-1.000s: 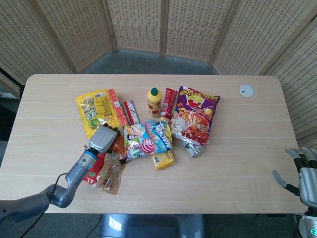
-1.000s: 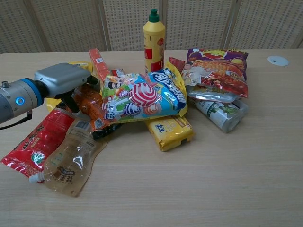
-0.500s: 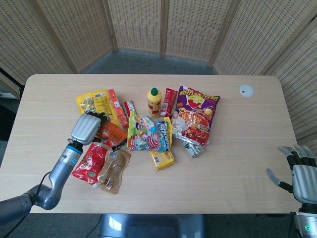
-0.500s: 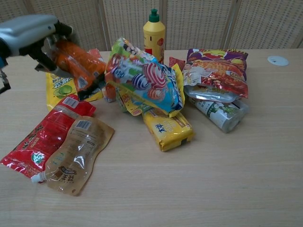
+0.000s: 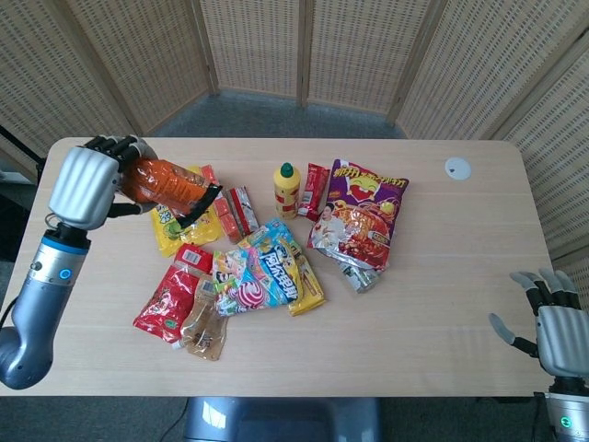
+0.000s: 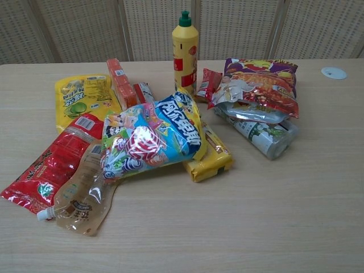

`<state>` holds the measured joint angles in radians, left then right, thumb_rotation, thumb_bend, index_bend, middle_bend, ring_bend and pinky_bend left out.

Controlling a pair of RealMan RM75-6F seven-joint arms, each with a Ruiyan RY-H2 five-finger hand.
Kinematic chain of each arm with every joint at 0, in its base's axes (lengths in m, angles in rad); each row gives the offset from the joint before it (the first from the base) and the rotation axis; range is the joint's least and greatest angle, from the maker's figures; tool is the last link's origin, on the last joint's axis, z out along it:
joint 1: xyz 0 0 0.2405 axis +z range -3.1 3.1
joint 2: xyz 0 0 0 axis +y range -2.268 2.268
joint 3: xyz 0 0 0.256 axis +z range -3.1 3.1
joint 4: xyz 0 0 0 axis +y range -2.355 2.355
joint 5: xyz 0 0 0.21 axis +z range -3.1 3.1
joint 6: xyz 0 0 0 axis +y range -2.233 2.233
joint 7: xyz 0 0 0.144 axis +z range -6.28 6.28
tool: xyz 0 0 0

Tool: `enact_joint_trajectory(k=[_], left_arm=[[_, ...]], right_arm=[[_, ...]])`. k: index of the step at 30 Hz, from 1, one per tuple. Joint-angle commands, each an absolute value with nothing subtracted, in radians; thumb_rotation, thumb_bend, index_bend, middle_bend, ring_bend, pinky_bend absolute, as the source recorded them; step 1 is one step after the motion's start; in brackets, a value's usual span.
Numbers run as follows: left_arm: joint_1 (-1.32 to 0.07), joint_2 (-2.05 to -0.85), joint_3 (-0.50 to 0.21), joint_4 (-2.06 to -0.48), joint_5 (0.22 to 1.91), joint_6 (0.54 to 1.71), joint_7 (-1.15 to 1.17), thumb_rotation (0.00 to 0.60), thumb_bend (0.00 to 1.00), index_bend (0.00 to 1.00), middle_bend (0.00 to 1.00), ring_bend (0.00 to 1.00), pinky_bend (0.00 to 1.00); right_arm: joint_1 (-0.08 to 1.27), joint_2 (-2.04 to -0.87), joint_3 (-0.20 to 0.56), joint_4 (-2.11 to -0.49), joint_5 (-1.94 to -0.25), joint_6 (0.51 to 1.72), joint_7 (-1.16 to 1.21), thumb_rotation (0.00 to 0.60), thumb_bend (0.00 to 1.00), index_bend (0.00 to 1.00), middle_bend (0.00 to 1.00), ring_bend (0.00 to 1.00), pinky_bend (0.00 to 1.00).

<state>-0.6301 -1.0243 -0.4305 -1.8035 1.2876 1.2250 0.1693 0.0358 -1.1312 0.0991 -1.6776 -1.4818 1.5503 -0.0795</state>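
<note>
While raised near the surface's (image 5: 442, 295) left edge, left hand (image 5: 85, 184) grips an orange snack pouch (image 5: 170, 184).
Right hand (image 5: 552, 322) hangs empty, fingers spread, off the near right corner.

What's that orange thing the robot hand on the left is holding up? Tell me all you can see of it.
The orange snack pouch looks like glossy plastic with a dark sealed end pointing toward the snack pile. It lies tilted, nearly sideways, lifted above the yellow pouch. The left robot hand grips its base end, dark fingers wrapped around it. Only the head view shows it; its label is unreadable.

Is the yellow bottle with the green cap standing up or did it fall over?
Standing up. The yellow bottle is upright on the table, green cap on top, in both views.
</note>
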Motion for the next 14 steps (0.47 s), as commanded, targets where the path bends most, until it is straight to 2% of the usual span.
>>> enact_joint_trajectory(k=[1, 7, 14], left_arm=[[-0.623, -0.967, -0.463, -1.855, 1.259, 1.240, 0.181, 0.600, 0.17, 0.66, 0.64, 0.67, 0.46], [-0.618, -0.926, -0.462, -1.893, 1.238, 1.242, 0.189, 0.600, 0.17, 0.66, 0.64, 0.67, 0.45], [-0.625, -0.937, -0.447, -1.881, 1.230, 1.246, 0.179, 0.600, 0.17, 0.67, 0.64, 0.67, 0.45]], right_arm=[[0.034, -1.132, 0.097, -1.679, -1.487, 1.555, -0.070, 0.038, 0.26, 0.21, 0.25, 0.11, 0.00], [0.031, -1.137, 0.087, -1.677, -1.499, 1.555, -0.066, 0.038, 0.25, 0.22, 0.25, 0.11, 0.00], [0.025, -1.133, 0.085, -1.682, -1.505, 1.565, -0.065, 0.040, 0.26, 0.21, 0.25, 0.11, 0.00]])
